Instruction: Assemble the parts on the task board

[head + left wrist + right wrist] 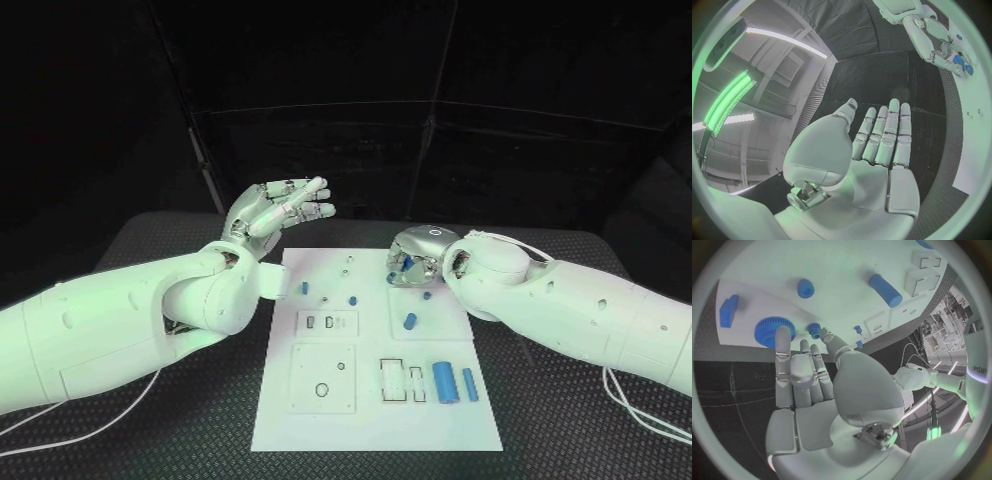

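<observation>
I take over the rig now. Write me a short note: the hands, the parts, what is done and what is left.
Left hand: open, raised beyond the task board's far left corner, holding nothing.
Right hand: over the board's far right part, fingers by the blue gears; whether it grips one is unclear.
Parts: two blue cylinders lie near right, small pieces mid-board.
Left: most parts loose; assembly mostly remains.
</observation>
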`<action>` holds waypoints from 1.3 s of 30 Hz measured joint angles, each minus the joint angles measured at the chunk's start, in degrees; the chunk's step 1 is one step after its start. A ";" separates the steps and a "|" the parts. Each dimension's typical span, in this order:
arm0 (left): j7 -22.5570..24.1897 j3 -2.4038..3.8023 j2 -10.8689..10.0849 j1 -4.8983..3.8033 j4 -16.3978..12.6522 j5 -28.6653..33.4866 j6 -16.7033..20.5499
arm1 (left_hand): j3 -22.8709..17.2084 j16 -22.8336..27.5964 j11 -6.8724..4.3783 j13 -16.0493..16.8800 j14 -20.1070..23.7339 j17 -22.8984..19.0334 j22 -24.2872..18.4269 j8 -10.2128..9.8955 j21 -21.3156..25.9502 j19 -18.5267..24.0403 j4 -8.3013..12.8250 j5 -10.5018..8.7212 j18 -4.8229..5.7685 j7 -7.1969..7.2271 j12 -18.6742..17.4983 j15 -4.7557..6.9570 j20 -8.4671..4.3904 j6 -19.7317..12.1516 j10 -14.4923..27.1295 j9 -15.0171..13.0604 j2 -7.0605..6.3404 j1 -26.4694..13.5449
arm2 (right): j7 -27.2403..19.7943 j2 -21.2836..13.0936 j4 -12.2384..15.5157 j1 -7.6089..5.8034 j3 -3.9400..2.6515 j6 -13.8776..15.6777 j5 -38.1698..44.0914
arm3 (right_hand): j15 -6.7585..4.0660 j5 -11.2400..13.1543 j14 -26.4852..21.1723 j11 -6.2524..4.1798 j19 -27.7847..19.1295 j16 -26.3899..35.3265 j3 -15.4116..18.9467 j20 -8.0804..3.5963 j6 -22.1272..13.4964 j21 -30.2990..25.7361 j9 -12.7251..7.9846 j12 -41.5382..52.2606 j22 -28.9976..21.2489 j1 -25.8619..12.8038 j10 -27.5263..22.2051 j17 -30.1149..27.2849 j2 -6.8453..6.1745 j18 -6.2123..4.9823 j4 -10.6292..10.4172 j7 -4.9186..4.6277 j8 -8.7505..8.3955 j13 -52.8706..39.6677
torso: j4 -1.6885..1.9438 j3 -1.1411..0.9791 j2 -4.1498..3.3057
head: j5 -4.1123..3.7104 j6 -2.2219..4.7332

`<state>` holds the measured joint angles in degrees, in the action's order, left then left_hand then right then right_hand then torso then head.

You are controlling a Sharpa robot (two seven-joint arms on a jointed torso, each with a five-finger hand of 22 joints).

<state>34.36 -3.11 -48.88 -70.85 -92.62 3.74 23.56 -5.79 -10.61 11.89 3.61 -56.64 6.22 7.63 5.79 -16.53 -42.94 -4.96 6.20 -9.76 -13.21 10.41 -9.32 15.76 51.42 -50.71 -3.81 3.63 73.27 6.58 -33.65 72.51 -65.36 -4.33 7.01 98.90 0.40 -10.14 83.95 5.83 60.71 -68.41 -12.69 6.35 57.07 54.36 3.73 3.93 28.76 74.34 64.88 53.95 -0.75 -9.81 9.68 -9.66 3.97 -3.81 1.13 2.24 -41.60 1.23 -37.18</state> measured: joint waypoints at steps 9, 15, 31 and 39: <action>-0.01 0.00 0.04 0.00 0.11 0.05 -0.29 | 0.00 0.00 0.08 0.00 0.00 0.00 0.00 0.00 0.00 0.00 0.00 0.00 0.00 0.00 0.00 0.00 0.00 0.00 -0.08 0.00 0.00 0.00 | 0.02 0.77 -1.08 0.00 0.00 -1.17 0.28 | 0.00 0.00 0.00 -0.43 0.00 -2.99 -1.93 0.00 0.22 2.20 0.08 0.52 1.66 0.00 1.29 3.50 0.00 0.00 -0.92 0.22 0.00 -0.12 | 0.06 0.07 -0.26 | 0.21 -0.37; -0.02 0.01 -0.11 -0.01 0.08 0.08 -0.42 | 0.00 0.00 0.08 0.00 0.00 -0.04 0.00 0.00 0.00 0.00 0.00 0.00 0.00 0.00 0.00 0.00 0.00 0.00 -0.08 0.00 0.00 0.00 | -0.07 1.27 -1.63 0.00 0.00 -1.90 0.30 | 0.00 0.00 0.00 -0.71 0.00 -3.97 -3.28 0.00 0.93 3.34 0.08 0.52 2.88 0.00 2.21 4.47 0.00 0.00 -1.86 0.53 0.00 -0.11 | 0.07 0.11 -0.36 | 0.31 -0.53; -0.07 0.01 -0.42 -0.01 0.10 0.12 -0.72 | -0.15 0.00 0.08 -0.01 0.01 -0.04 -0.05 0.00 0.00 -0.20 0.15 0.00 0.01 0.00 0.00 0.00 0.20 -0.01 -0.08 0.01 0.00 0.00 | -0.99 1.62 -2.28 -0.12 -0.03 -1.13 -0.29 | -0.21 0.67 0.21 -1.33 2.60 -6.48 -7.57 -0.52 3.98 8.19 0.22 0.89 9.11 0.18 5.67 6.83 0.18 0.01 -3.46 0.78 0.42 -0.22 | 0.10 0.15 -0.76 | 0.35 -1.12; -0.14 0.01 -0.49 -0.02 0.48 0.17 -0.94 | -0.16 0.00 0.08 -0.01 0.01 -0.09 -0.04 0.00 0.01 -0.20 0.15 0.00 0.00 0.00 0.00 0.00 0.20 -0.01 -0.08 0.01 0.00 0.00 | -1.42 0.81 -0.21 0.00 -0.01 2.96 -1.50 | -0.42 1.10 -0.01 -1.43 2.69 -6.85 -8.91 -0.61 4.71 8.94 0.26 0.88 9.69 0.93 6.17 6.99 -0.43 0.01 -3.38 1.05 0.69 -0.35 | 0.10 0.19 -0.80 | 0.22 -0.62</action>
<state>34.21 -3.09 -49.37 -70.87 -92.15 3.91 22.63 -5.95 -10.61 11.98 3.60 -56.64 6.13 7.58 5.79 -16.52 -43.14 -4.81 6.20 -9.75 -13.20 10.41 -9.33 15.96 51.42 -50.78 -3.81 3.63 73.27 5.17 -32.84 72.31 -65.36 -4.34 9.97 97.40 -0.02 -9.04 83.94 4.40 63.40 -75.26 -21.60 5.74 61.78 63.30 3.99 4.81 38.45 75.27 71.05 60.94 -1.18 -9.80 6.30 -8.62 4.66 -4.16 1.23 2.43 -42.40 1.45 -37.80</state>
